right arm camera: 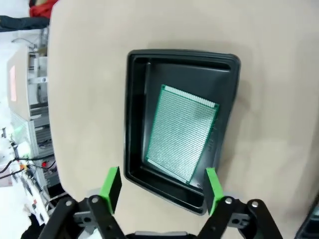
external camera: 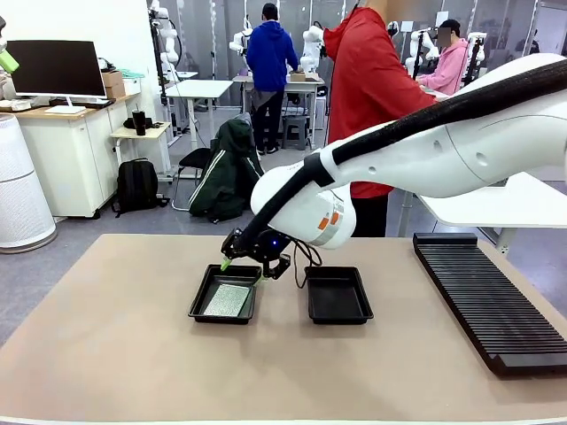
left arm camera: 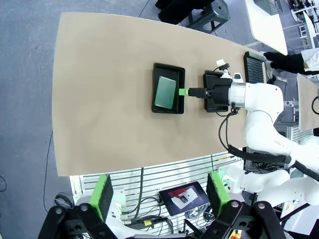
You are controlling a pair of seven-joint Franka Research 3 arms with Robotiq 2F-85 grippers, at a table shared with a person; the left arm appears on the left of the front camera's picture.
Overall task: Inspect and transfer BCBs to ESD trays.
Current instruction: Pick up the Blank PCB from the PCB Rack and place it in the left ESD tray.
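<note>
One BCB (external camera: 229,300) lies flat inside the left ESD tray (external camera: 202,297). The other ESD tray (external camera: 337,295) sits just to its right with nothing in it. My right gripper (external camera: 244,263) reaches across the table and hovers just above the left tray's near-right rim, open and holding nothing. In the right wrist view the BCB (right arm camera: 183,133) rests slightly askew in the tray (right arm camera: 135,114), beyond the spread green fingertips of the right gripper (right arm camera: 162,186). My left gripper (left arm camera: 159,194) is open and high above the table, looking down on the BCB (left arm camera: 166,92) and its tray (left arm camera: 168,66).
A long black ribbed rack (external camera: 487,297) lies along the table's right side. A person in a red jacket (external camera: 368,80) stands at the far edge. The tan table top (external camera: 124,336) is bare to the left and in front of the trays.
</note>
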